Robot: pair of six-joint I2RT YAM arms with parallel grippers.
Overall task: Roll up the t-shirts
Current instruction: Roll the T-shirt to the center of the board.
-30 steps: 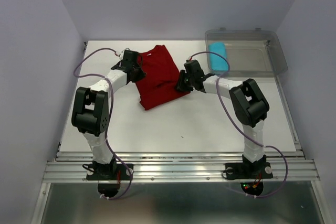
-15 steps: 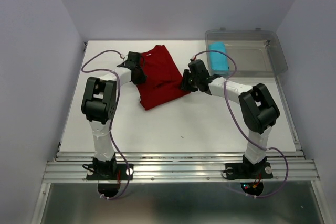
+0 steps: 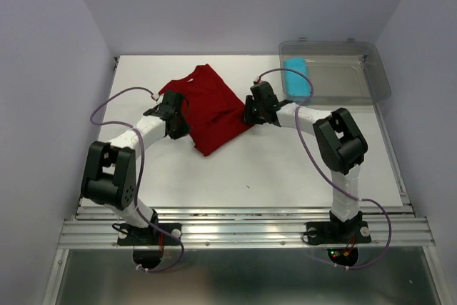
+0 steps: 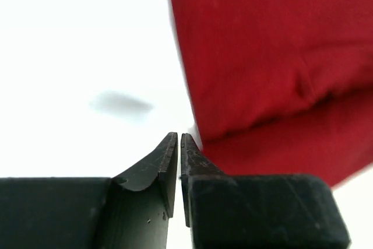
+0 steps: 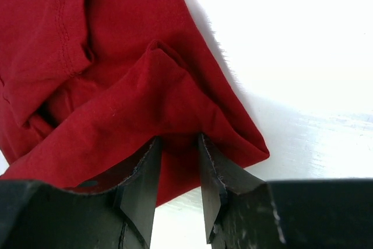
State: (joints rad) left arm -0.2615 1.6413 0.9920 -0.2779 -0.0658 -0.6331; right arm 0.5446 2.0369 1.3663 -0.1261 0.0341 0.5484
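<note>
The dark red t-shirt (image 3: pixel 211 105) lies partly folded and askew on the white table, one corner pointing toward the near edge. My right gripper (image 3: pixel 250 113) is at its right edge; in the right wrist view its tips (image 5: pixel 178 139) stand part open over the red cloth (image 5: pixel 116 56). My left gripper (image 3: pixel 178 122) sits at the shirt's left edge. In the left wrist view its jaws (image 4: pixel 178 137) are shut with nothing between them, and the red shirt (image 4: pixel 262 45) lies just to their right. The cyan-blue t-shirt (image 3: pixel 296 76) is a compact roll inside the bin.
A clear plastic bin (image 3: pixel 357 94) stands at the back right of the table (image 3: pixel 285 169), close behind the right arm. Grey walls close in the back and both sides. A metal rail runs along the near edge.
The red shirt has turned and slid to the left and nearer. The left gripper swung from the shirt's far left edge to a nearer spot on it. The right gripper hardly moved.
</note>
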